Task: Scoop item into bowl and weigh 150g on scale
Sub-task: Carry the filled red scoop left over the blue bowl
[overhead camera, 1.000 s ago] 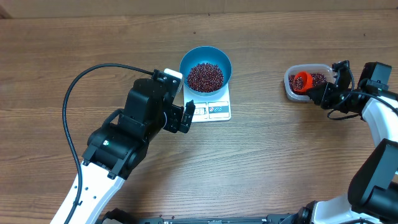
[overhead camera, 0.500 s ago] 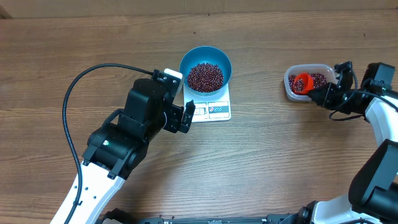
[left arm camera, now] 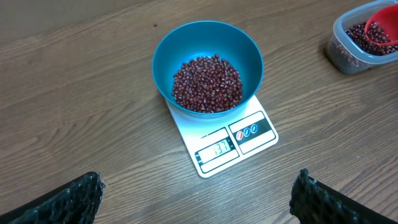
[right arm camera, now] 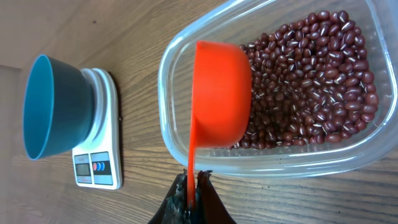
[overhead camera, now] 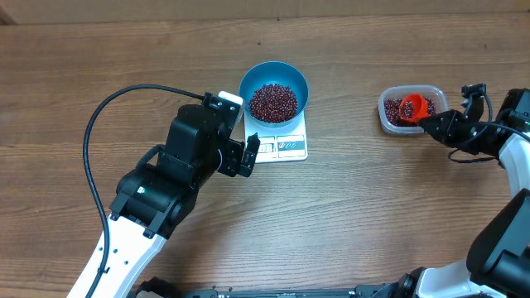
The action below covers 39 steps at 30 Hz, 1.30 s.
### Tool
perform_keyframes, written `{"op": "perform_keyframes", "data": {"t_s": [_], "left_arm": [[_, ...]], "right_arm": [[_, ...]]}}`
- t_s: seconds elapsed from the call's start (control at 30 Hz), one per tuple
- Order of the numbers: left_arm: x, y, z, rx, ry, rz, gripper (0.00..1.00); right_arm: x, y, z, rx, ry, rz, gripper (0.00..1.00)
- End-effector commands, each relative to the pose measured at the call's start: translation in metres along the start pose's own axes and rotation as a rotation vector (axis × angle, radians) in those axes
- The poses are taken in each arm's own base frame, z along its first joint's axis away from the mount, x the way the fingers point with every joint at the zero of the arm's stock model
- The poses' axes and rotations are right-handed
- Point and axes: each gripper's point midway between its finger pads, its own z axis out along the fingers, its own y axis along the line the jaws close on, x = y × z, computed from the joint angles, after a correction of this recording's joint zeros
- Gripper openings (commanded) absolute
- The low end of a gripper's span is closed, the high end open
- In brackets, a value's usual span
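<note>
**Right fingers pinched on scoop handle, scoop in tub; bowl on scale part-filled**

Right fingers [right arm camera: 177,202] are clamped tight on the tail of the orange scoop [right arm camera: 221,93]'s thin flat handle. The cup stands on edge inside the clear tub [right arm camera: 163,93], against the beans [right arm camera: 311,93]. Can't tell if it's loaded.

Handle looks stiff but narrow and slick. With a tail-end grip the cup can roll, so keep it level once full. Beans are light, hard and loose: they'll pour fast and bounce, so tip slowly.

Left fingers [left arm camera: 74,199] are spread wide, holding nothing, parked just in front of the scale [left arm camera: 186,134]. The blue bowl [left arm camera: 249,56] sits on it with a bean heap [left arm camera: 207,84] inside. Display [left arm camera: 219,148] is lit, digits too small to trust.

The tub is well apart from the bowl, with bare tabletop [overhead camera: 373,215] between and nothing blocking. A cable [overhead camera: 95,124] loops left of the left arm, off the path.
</note>
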Motion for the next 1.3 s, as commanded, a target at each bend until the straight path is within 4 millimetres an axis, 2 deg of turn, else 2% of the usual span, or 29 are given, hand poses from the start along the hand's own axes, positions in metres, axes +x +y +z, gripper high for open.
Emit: {"op": "perform_keyframes", "data": {"t_s": [0.0, 0.2, 0.4, 0.6, 0.77, 1.07, 1.17, 1.27], "left_arm": [[-0.001, 0.000, 0.000, 0.005, -0.002, -0.010, 1.00], [-0.001, 0.000, 0.000, 0.005, -0.002, -0.010, 1.00], [-0.001, 0.000, 0.000, 0.005, -0.002, -0.010, 1.00], [-0.001, 0.000, 0.000, 0.005, -0.002, -0.010, 1.00], [-0.001, 0.000, 0.000, 0.005, -0.002, -0.011, 1.00], [-0.001, 0.000, 0.000, 0.005, -0.002, -0.010, 1.00], [-0.001, 0.000, 0.000, 0.005, -0.002, -0.010, 1.00], [-0.001, 0.000, 0.000, 0.005, -0.002, -0.010, 1.00]], "right_arm": [[-0.021, 0.019, -0.022, -0.033, -0.079, -0.051, 0.04], [-0.026, 0.038, -0.034, -0.104, -0.113, -0.076, 0.04], [-0.023, 0.072, -0.041, -0.293, -0.114, -0.071, 0.04], [-0.013, 0.082, -0.037, -0.323, -0.069, -0.045, 0.04], [-0.003, 0.105, -0.022, -0.358, -0.012, -0.085, 0.04], [0.036, 0.180, 0.018, -0.473, 0.144, -0.260, 0.04], [0.045, 0.205, 0.029, -0.513, 0.167, -0.324, 0.04], [0.043, 0.220, 0.042, -0.491, 0.167, -0.300, 0.04]]}}
